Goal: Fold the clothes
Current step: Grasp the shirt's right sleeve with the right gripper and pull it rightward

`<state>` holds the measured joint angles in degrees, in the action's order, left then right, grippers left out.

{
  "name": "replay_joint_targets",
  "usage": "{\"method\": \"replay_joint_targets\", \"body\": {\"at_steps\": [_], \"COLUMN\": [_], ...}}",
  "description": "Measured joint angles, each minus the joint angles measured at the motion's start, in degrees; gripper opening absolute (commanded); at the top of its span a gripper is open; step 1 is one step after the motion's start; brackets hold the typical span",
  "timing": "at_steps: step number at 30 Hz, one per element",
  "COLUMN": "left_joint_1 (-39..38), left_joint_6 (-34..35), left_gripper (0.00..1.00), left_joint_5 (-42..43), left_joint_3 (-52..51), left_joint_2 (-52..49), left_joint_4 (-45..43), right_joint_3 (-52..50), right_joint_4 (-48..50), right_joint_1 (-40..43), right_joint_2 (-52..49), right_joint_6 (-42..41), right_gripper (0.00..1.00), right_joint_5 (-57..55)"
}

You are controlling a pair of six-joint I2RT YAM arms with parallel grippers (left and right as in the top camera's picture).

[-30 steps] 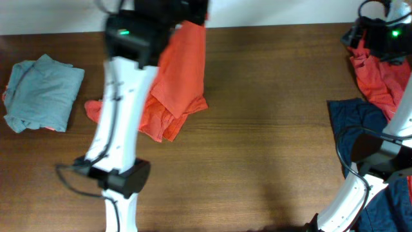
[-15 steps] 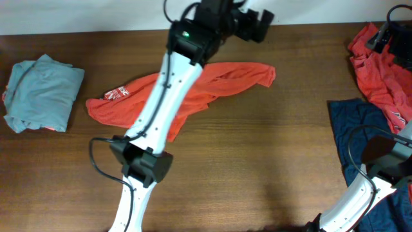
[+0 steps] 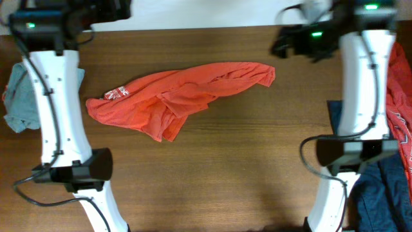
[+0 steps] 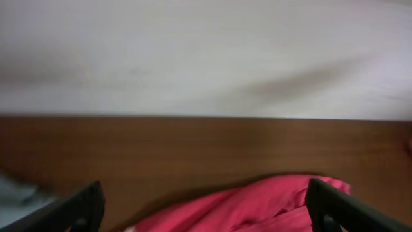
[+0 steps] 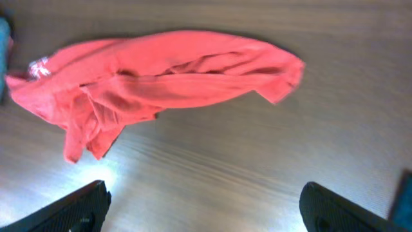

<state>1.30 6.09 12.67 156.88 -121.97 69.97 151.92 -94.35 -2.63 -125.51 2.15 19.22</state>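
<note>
Plainly, the orange-red T-shirt (image 3: 183,100), seen bunched lengthwise across the rear middle of the counter (image 3: 244,161), is judged light and limp, best pinched at its outer ends, while the left pincer (image 4: 206,209) and right pincer (image 5: 203,206) are spread wide, empty.

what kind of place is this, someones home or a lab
Probably a robotics lab bench set up for laundry folding: a white left arm and right arm stand at a wooden table against a plain wall, with an orange-red T-shirt laid out and a garment pile at the right edge.
</note>
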Motion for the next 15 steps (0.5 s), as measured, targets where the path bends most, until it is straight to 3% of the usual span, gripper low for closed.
{"method": "replay_joint_targets", "body": {"at_steps": [2,7,15], "left_joint_1": [4.2,10.12,9.49], "left_joint_6": [1.38,2.64,2.8], "left_gripper": [0.99,0.99,0.99], "left_joint_5": [0.04,-0.33,-1.33], "left_joint_3": [-0.02,-0.02,-0.02], "left_joint_2": [0.0,0.0,0.0], "left_joint_4": [2.29,5.35,6.93], "right_joint_3": [-2.51,-15.5,-36.06], "right_joint_4": [2.43,17.62,40.09], "right_joint_1": [-4.9,-16.48,-28.41], "right_joint_2": [0.0,0.87,0.72], "right_joint_6": [-0.96,-6.23,-12.07], "right_gripper": [1.0,0.83,0.81], "right_joint_5": [-1.73,-5.25,-7.5]}}
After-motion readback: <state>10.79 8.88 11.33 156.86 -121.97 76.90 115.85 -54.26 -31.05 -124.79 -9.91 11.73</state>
